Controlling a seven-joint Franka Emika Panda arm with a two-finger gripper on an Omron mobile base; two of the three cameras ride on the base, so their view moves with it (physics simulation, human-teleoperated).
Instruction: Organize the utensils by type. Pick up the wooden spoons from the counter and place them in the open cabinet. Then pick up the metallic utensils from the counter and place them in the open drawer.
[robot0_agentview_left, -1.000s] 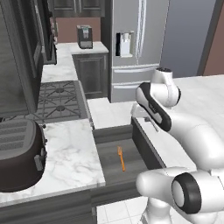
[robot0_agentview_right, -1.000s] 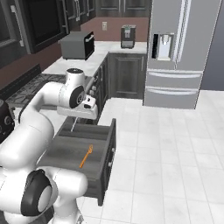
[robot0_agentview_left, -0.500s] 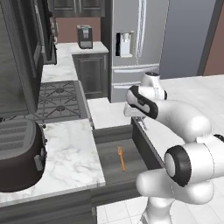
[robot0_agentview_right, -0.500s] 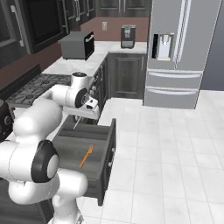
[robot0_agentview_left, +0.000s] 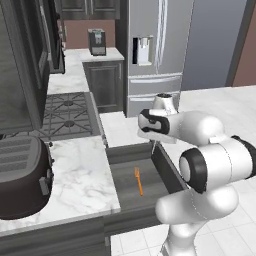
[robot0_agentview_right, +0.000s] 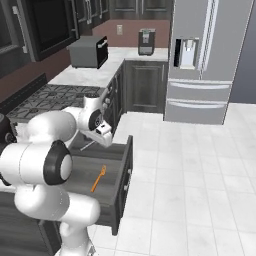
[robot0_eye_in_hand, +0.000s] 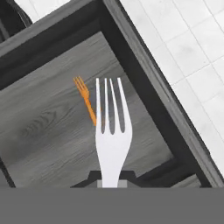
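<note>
My gripper (robot0_eye_in_hand: 112, 183) is shut on the handle of a silver-white fork (robot0_eye_in_hand: 112, 131), whose tines point away from the hand. The fork hangs above the far end of the open drawer (robot0_eye_in_hand: 43, 127). An orange-handled fork (robot0_eye_in_hand: 87, 105) lies flat on the drawer's grey floor just beneath it. From the left base view the gripper (robot0_agentview_left: 152, 141) sits over the drawer's (robot0_agentview_left: 165, 167) back right corner, with the orange fork (robot0_agentview_left: 138, 181) mid-drawer beside the marble counter (robot0_agentview_left: 75, 170). The right base view shows the gripper (robot0_agentview_right: 100, 138) and the orange fork (robot0_agentview_right: 97, 179). The wooden spoons are out of view.
A dark toaster (robot0_agentview_left: 20, 185) stands on the counter at front left, with the gas stove (robot0_agentview_left: 65, 112) behind it. The steel fridge (robot0_agentview_left: 155, 50) and a coffee machine (robot0_agentview_left: 96, 42) are at the back. A microwave (robot0_agentview_right: 87, 51) sits on the far counter. White floor tiles (robot0_agentview_right: 190, 165) lie beside the drawer.
The hand has swung left from beside the drawer to above its far end, carrying the silver-white fork. The orange fork has not moved.
</note>
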